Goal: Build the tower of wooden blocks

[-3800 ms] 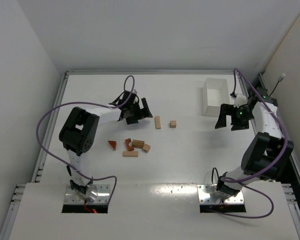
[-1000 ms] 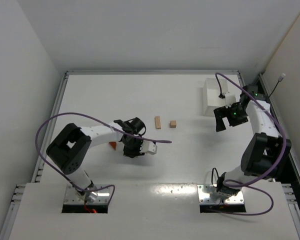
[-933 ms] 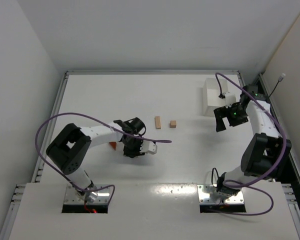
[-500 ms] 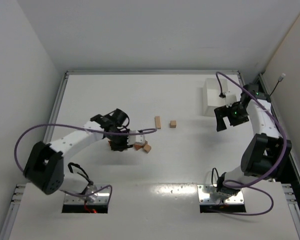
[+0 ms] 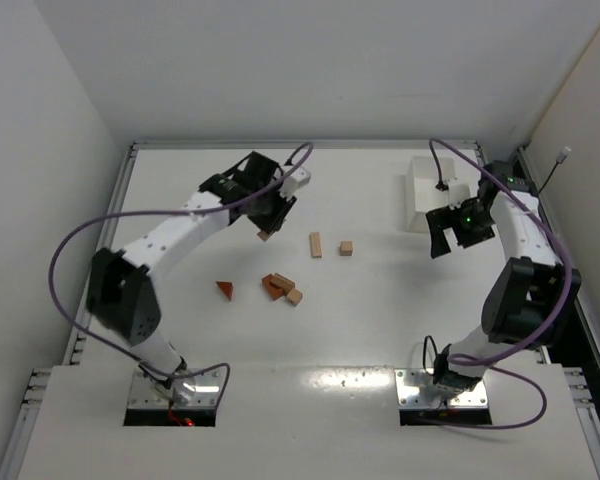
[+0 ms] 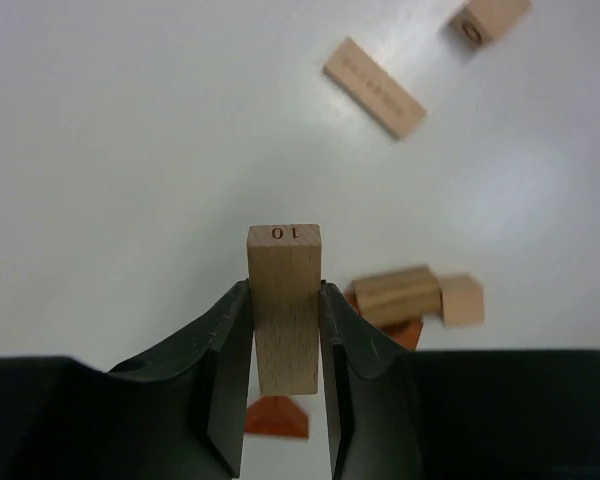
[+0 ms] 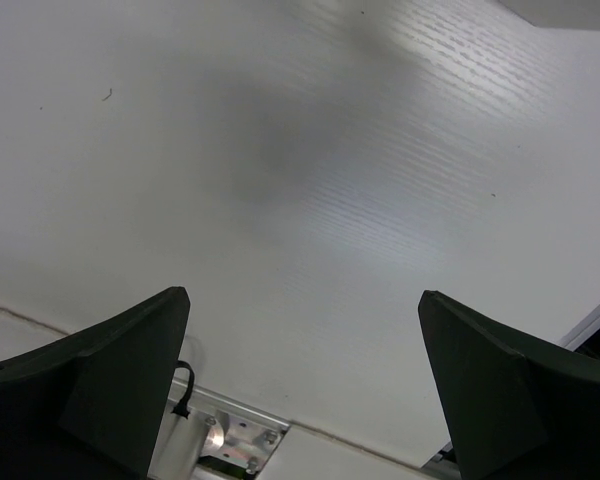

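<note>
1. Hovering above the table point(image 5: 180, 180), the left gripper point(image 6: 285, 300) pinches a pale bar stamped "10" point(image 6: 284, 255) between narrowed jaws, the bar's stamped end sticking out past the fingertips.
2. A second ago this gripper was down among the loose cluster point(image 5: 277, 286). It has since risen and swung to about 12 o'clock of that cluster, carrying the bar along.
3. On the table lie a red-brown wedge point(image 5: 225, 289) at the cluster's 9 o'clock, and a lying tan bar point(image 5: 315, 245) and small cube point(image 5: 346, 247) at the held bar's 3 o'clock.
4. The right gripper point(image 7: 302, 295) is spread wide and empty, near the white tray point(image 5: 420, 205), at its 6 o'clock.
5. The pick looks complete; nothing is stacked yet, so placing this bar as a tower piece likely comes next.
</note>
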You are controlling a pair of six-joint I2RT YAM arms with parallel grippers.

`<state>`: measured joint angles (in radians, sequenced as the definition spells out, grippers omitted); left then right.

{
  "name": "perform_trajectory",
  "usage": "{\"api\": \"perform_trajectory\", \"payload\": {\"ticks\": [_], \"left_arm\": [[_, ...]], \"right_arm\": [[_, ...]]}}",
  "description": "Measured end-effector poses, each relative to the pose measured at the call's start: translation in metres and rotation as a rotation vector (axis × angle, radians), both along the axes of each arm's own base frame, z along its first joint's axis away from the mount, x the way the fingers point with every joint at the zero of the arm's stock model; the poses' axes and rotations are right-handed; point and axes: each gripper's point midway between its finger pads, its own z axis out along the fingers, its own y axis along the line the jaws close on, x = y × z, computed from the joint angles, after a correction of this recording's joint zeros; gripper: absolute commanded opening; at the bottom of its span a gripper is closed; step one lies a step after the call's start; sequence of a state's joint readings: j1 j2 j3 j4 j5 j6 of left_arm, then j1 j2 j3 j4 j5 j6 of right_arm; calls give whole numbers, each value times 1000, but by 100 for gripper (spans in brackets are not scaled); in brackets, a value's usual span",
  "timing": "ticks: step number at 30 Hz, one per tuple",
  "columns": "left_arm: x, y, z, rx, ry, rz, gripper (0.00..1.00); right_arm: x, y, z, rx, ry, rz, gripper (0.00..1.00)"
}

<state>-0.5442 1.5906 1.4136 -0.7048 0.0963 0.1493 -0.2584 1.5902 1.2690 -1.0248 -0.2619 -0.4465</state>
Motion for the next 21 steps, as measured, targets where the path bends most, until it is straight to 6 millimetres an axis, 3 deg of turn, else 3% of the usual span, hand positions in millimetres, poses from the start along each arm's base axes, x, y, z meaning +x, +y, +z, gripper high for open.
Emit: {"api": "perform_trajectory", "payload": {"ticks": [2, 4, 8, 10, 13, 21], "left_arm": [[26, -13, -17, -19, 71, 105, 0], [39, -19, -44, -25, 149, 201, 0], [37, -18, -95, 1, 316, 368, 0], [33, -17, -111, 10, 374, 430, 0], [27, -17, -120, 5, 426, 491, 0], [29, -29, -120, -76, 462, 563, 0]], "right_arm": [[2, 2, 1, -1, -4, 5, 97], [2, 4, 2, 0, -4, 11, 97], [2, 6, 2, 0, -2, 15, 97], [2, 6, 2, -1, 0, 15, 97], [1, 5, 2, -6, -1, 14, 97], [-8, 6, 2, -13, 4, 12, 97]]}}
